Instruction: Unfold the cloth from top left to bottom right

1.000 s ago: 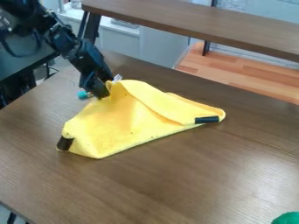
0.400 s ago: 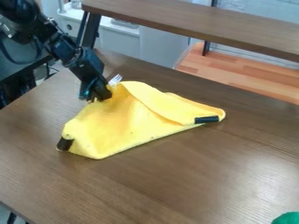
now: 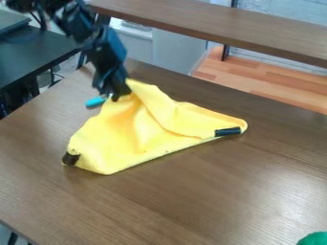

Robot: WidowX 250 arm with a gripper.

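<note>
From here, the gripper (image 3: 115, 97) has the yellow cloth (image 3: 137, 129) pinched at its raised upper-left edge, over the table (image 3: 191, 191).

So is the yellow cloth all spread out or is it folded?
Still folded: the cloth makes a triangle-like shape, with one layer lying over another.

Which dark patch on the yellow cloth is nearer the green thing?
The right patch, in camera view, at the cloth's right end. The left patch sits farther from the green thing.
</note>
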